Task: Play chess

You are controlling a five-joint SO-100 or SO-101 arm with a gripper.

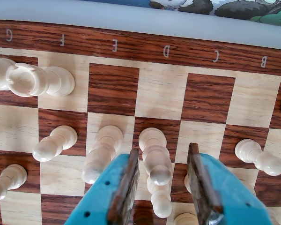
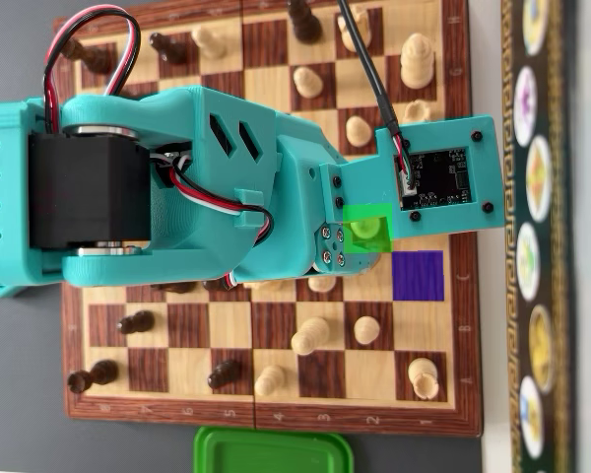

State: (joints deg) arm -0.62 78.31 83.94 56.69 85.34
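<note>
In the wrist view a wooden chessboard [image 1: 159, 98] fills the frame, with letters G to B along its far border. My gripper [image 1: 163, 150] is open, its teal jaws with brown pads standing either side of a white bishop [image 1: 157, 159] without touching it. A white pawn [image 1: 161, 201] stands just behind it, lower in the frame. In the overhead view the teal arm [image 2: 177, 187] covers the board's middle and hides the jaws. A green-tinted square [image 2: 367, 229] marks a bishop beside the wrist camera board, and a purple-tinted empty square [image 2: 417, 275] lies next to it.
More white pawns [image 1: 100, 154] [image 1: 54, 143] [image 1: 257, 157] stand close to the jaws, and a tall white piece [image 1: 33, 79] is at far left. Overhead, dark pieces [image 2: 135, 321] occupy the left side and white pieces [image 2: 310, 335] the right. A green lid [image 2: 273, 451] lies below the board.
</note>
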